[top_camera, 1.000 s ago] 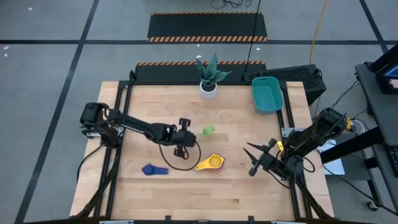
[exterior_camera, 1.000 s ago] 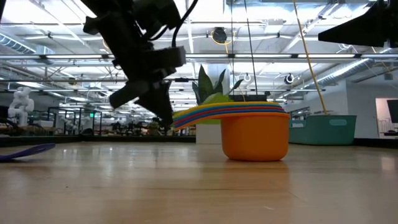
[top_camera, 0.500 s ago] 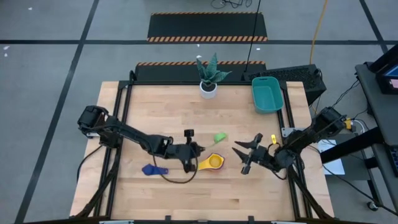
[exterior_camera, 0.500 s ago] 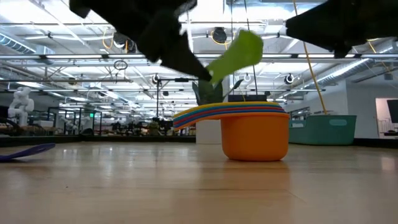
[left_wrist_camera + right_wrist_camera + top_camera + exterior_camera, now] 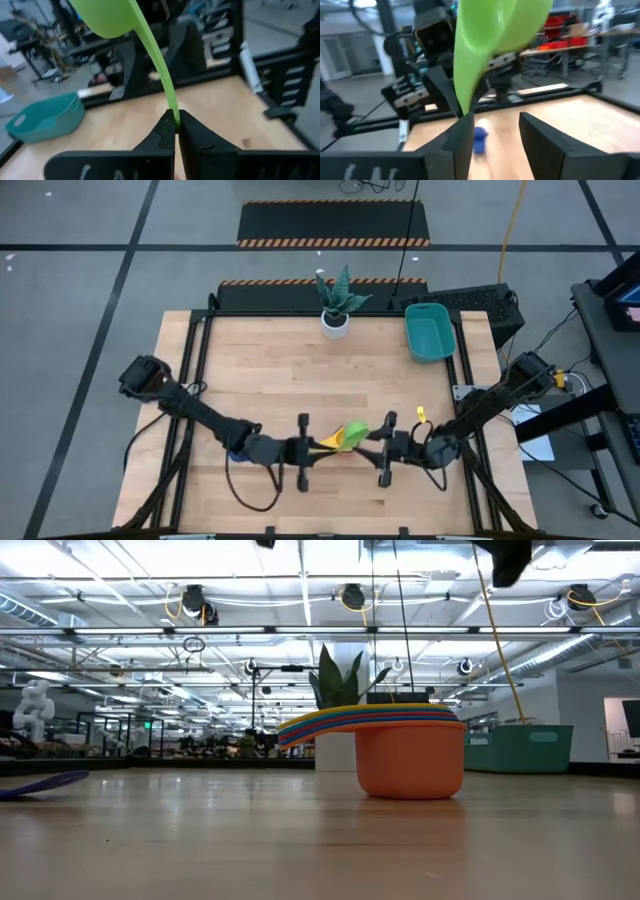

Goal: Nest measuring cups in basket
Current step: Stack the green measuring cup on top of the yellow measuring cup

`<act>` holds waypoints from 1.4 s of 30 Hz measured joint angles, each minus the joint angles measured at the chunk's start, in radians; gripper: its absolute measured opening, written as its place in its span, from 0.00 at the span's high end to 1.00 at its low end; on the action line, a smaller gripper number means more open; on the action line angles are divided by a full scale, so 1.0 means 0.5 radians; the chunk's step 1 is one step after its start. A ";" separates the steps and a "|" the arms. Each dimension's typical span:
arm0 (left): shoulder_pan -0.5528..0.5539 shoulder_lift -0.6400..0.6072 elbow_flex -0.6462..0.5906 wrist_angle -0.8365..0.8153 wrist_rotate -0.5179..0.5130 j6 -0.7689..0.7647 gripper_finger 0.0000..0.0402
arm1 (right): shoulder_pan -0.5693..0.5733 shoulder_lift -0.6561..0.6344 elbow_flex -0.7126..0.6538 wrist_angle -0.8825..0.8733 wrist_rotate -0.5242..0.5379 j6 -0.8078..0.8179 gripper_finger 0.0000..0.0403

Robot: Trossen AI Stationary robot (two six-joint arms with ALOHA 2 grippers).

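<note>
My left gripper (image 5: 325,444) is shut on a green measuring cup (image 5: 352,434) and holds it above the table's near middle. My right gripper (image 5: 372,442) faces it from the right, open; the green bowl (image 5: 490,40) hangs just in front of its fingers. Under them an orange cup with several other cups nested in it (image 5: 410,755) stands on its base, handles fanned out. A blue cup (image 5: 480,139) lies on the table by the left arm. The teal basket (image 5: 428,308) stands at the far right. My left gripper pinches the free end of the green cup's handle (image 5: 172,112) between its two fingertips. The fingers reach nearly level, along the handle. The cup is lifted clear, its bowl (image 5: 107,15) out beyond the fingers. My right gripper: the cup's rim (image 5: 465,111) stands close to one finger (image 5: 460,135); whether they touch I cannot tell.
A white pot with a plant (image 5: 335,323) stands at the far middle. The table's black frame rails run along its left and right edges. Bare wood lies between the cups and the basket (image 5: 42,117).
My left gripper has carried the green cup up and toward the table's near edge, tipping from pointing down to nearly level; the cup has risen out of the low view. My right gripper has swung toward the table's left and near edge, rolling, until it faces the cup.
</note>
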 joint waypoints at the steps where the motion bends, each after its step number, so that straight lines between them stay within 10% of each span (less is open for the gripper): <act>1: -0.021 0.000 0.000 0.033 0.000 0.007 0.98 | 0.000 0.000 0.036 -0.070 -0.016 0.031 0.61; 18: -0.169 -0.137 0.002 -0.406 0.126 -0.437 0.98 | 0.164 -0.167 0.209 -0.611 0.166 0.076 0.55; 28: -0.190 -0.210 0.002 -0.912 0.649 -0.883 0.97 | 0.298 -0.459 0.279 -1.672 0.054 1.196 0.55; 42: 0.162 -0.228 0.002 -1.180 1.218 -0.941 0.98 | 0.299 -0.460 0.278 -1.885 -0.424 1.442 0.55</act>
